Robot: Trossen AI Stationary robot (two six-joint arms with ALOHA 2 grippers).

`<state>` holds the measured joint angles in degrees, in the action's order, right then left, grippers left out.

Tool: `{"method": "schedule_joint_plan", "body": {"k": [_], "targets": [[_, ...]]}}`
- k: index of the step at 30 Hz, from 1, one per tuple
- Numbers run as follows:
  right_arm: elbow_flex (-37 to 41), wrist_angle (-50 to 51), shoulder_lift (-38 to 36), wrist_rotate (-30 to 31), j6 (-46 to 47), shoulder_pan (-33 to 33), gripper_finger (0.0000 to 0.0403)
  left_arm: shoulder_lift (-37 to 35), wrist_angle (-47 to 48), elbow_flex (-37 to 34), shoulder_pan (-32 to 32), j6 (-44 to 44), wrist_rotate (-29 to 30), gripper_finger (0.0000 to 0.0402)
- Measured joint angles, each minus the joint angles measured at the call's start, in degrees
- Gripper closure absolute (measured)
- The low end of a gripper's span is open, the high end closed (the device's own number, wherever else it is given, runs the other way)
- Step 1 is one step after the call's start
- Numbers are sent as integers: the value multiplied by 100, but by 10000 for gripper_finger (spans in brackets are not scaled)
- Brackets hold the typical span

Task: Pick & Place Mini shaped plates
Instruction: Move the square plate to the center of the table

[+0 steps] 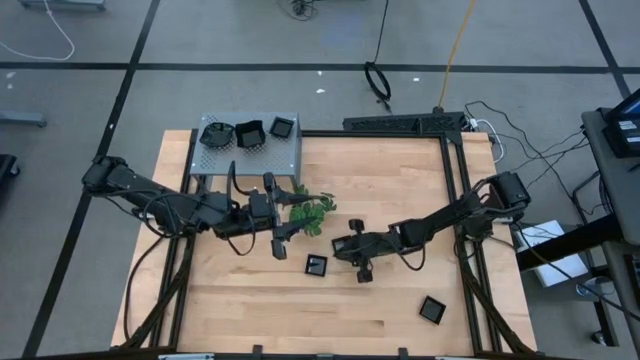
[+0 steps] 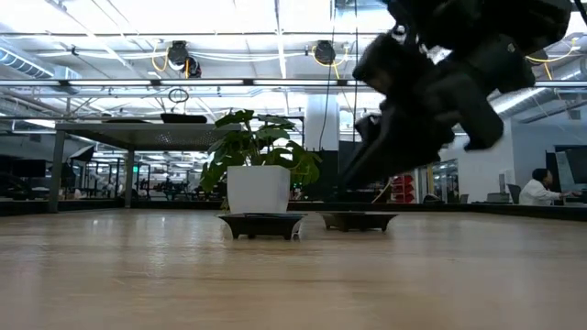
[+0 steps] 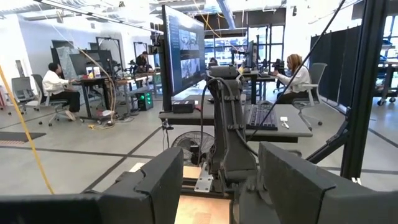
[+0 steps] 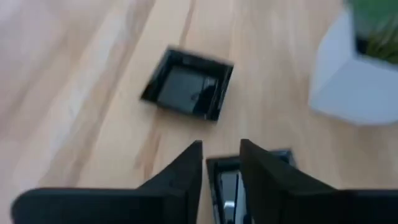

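Black square plate (image 4: 188, 83) lies on the wooden table (image 4: 74, 93) just ahead of the right gripper (image 4: 222, 163), whose slightly parted fingers straddle another plate (image 4: 227, 183).

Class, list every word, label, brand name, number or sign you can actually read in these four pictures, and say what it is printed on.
None can be read.
Large monitor in the left wrist view: its screen shows content, too small and blurred to read.
Mini shaped plates, wooden table, white plant pot: no print visible.
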<state>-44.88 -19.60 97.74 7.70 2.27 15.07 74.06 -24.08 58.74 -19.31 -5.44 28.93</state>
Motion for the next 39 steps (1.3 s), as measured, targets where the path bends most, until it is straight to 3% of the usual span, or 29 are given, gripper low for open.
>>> {"method": "schedule_joint_plan", "body": {"k": [6, 12, 17, 20, 28, 39], "targets": [[0, 288, -724, -87, 695, 26, 273, 0, 7, 0, 0, -1, -1, 188], [0, 1582, -1582, -1195, 2183, 377, 273, 0, 47, 0, 0, -1, -2, 188], [0, 2885, -2004, -2210, 3645, 1142, 284, 0, 141, 0, 0, -26, -4, 188], [0, 3603, -2095, -2426, 4045, 1707, 287, 0, 214, 0, 0, -28, -4, 188], [2, 4955, -1908, -1966, 3134, 2774, 288, 0, 206, 0, 59, -30, -10, 188], [2, 5283, -1313, -1967, 1441, 2983, 289, 0, 195, 0, 66, -12, -6, 188]]}}
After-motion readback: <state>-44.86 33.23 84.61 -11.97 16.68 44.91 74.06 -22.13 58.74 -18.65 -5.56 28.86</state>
